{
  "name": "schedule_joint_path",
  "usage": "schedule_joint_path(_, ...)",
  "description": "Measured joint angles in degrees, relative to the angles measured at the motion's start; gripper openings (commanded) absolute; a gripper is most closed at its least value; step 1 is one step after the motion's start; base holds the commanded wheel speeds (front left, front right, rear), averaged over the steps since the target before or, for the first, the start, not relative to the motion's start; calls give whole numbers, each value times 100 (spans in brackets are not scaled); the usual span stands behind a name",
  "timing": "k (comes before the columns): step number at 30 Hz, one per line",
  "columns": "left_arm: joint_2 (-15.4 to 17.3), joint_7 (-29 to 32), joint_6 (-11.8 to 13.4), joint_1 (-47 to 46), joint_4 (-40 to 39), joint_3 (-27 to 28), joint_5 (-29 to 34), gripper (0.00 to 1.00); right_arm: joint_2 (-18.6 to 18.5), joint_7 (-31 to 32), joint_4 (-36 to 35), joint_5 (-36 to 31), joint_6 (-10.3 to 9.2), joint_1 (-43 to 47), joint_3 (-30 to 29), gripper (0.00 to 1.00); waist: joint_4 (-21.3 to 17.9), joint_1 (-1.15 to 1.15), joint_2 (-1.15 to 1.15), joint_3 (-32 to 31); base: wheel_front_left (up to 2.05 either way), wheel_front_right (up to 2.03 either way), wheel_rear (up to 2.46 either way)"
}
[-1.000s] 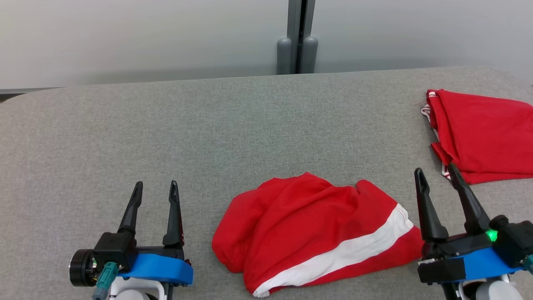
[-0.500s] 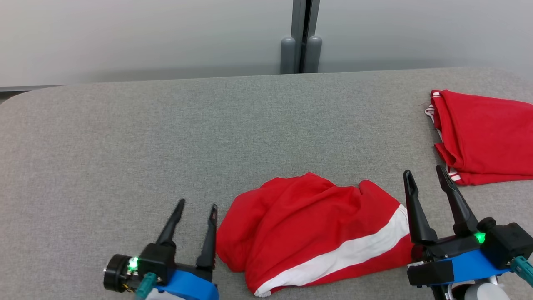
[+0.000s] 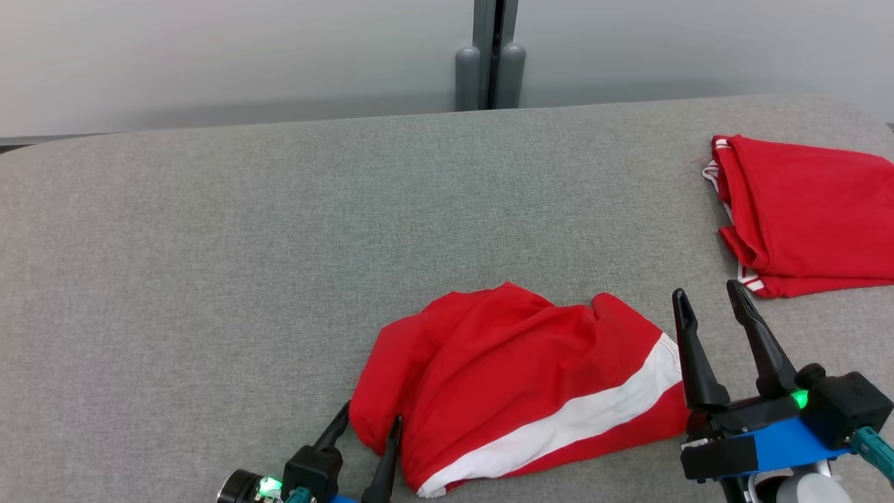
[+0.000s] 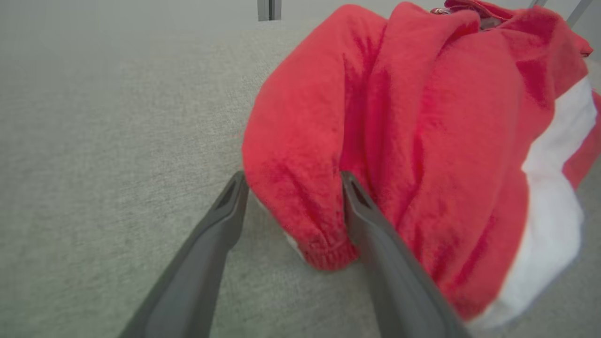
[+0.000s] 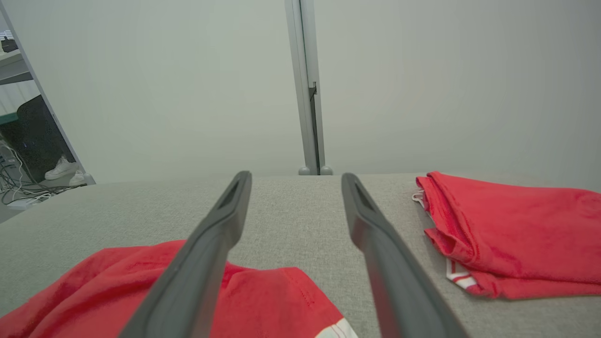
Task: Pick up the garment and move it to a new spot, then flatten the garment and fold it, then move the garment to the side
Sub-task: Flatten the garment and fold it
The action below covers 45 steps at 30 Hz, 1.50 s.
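Fingers (image 4: 206,253) of left gripper (image 4: 291,180) — low, apart, astride garment (image 3: 517,370) corner

Table (image 3: 209,244) lies bare left of crumpled garment (image 3: 503,370); folded garment (image 3: 803,216) blocks right.

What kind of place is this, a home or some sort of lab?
Probably a lab or test room: a grey fabric-covered table, bare partition panels joined by a metal post, and loose cables beyond.
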Motion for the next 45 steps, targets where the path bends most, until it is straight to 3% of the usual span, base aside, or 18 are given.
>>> schedule_joint_path(4,1,-1,-2,-168,294,-46,-130,100,-7,0,29,11,0,-65,21,100,-41,1,0,69,0,0,0)
schedule_joint_path(5,0,-2,-2,-211,368,-73,-214,68,-5,0,40,13,0,-78,30,100,-50,1,0,76,0,0,0)
schedule_joint_path(6,1,-1,-5,-251,467,-111,-283,0,-4,0,46,21,0,-85,40,100,-61,1,0,80,0,0,0)
schedule_joint_path(13,29,-1,-31,-623,330,73,-397,0,0,0,92,52,0,-89,12,100,-101,1,0,80,0,0,0)
schedule_joint_path(24,567,-1,19,-1408,-107,802,-245,0,3,0,193,59,0,-184,-112,100,-302,1,0,164,0,0,0)
schedule_joint_path(35,751,0,67,-2231,482,1036,-96,0,32,0,374,52,0,-235,-175,100,-451,0,0,274,0,0,0)
schedule_joint_path(37,747,-1,66,-2329,682,1027,-86,99,34,0,409,52,0,-255,-145,100,-481,0,0,283,0,0,0)
schedule_joint_path(45,576,-2,76,-2219,568,1220,-158,100,68,0,515,55,0,-294,-138,100,-477,0,1,200,0,0,0)
